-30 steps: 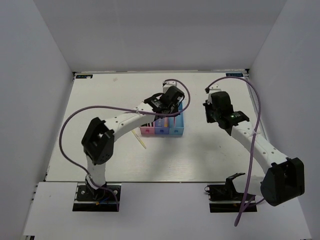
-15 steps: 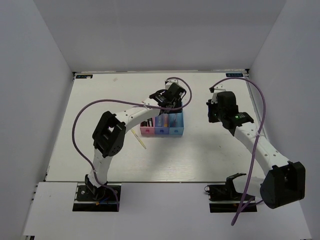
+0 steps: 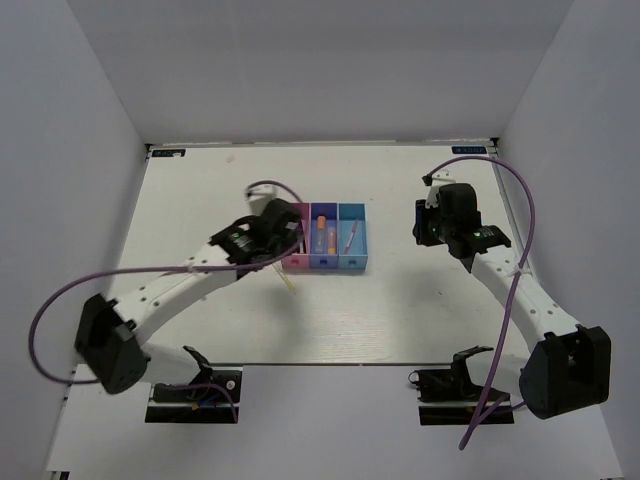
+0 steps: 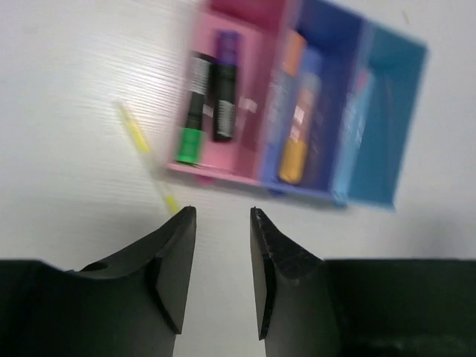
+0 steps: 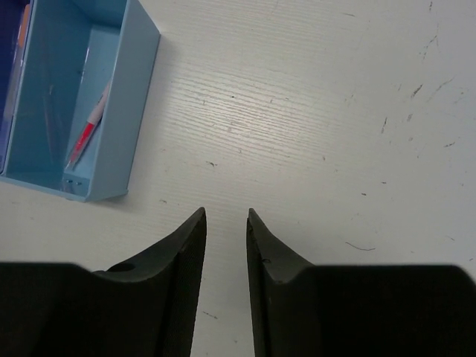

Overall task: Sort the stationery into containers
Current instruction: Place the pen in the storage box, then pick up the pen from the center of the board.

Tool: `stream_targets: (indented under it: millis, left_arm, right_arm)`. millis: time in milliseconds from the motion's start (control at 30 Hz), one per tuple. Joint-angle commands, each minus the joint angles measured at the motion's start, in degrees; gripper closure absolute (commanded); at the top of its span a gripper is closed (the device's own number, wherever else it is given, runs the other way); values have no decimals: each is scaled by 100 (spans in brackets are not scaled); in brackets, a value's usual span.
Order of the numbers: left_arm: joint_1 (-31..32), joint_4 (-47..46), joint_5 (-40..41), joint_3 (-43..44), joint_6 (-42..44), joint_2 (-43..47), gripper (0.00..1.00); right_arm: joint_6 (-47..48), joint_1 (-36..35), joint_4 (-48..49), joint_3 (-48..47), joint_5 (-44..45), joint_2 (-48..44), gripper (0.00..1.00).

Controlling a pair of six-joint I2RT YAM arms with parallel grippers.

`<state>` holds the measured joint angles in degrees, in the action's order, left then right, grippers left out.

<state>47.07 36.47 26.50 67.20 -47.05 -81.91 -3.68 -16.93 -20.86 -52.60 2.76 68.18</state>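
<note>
Since the thin pale-yellow pen (image 4: 146,151) is the only piece of stationery that lies outside the containers, the coming move turns on how it lies from the left gripper (image 4: 222,217). It rests on the table (image 4: 59,89) just beside the near left corner of the pink bin (image 4: 245,149), apart from the wall. In the left wrist view it is ahead of the claw and a little to the left. Its long axis runs diagonally, from far left to near right, and its nearer end comes close to the left fingertip. The fingers of this claw stand apart with nothing between them, so I judge they must shift left and turn to cross the pen's axis before they close. Inside the pink bin the black-white marker with green cap (image 4: 193,104) and the dark purple marker (image 4: 225,97) lie side by side along the bin. The blue bin (image 4: 335,82) next to it holds a short orange marker (image 4: 294,152); this view is blurred and I cannot tell more. The teal bin (image 4: 390,111) at the right end holds the thin red-pink pen (image 5: 89,126). The right gripper (image 5: 225,216) hangs over bare table to the right of the teal bin, its fingers a little apart and empty. It is well apart from the yellow pen, so the left arm is clearly the nearer one.
</note>
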Motion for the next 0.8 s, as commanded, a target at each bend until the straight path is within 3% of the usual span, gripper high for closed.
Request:
stream_targets:
  millis: [0, 233, 567, 767]
  left_arm:
    - [-880, 281, 321, -855, -1112, 781, 54]
    - [-2121, 405, -1049, -1007, -1614, 176, 54]
    - [-2351, 1116, -1349, 459, -1729, -1414, 53]
    - [-2439, 1257, -1420, 663, -1729, -1775, 53]
  right_arm:
    - [-27, 23, 118, 13, -145, -68, 68]
    - [-45, 40, 109, 22, -180, -42, 67]
    - [-62, 102, 109, 13, -198, 81, 67]
    - [-97, 163, 100, 4, -206, 46, 67]
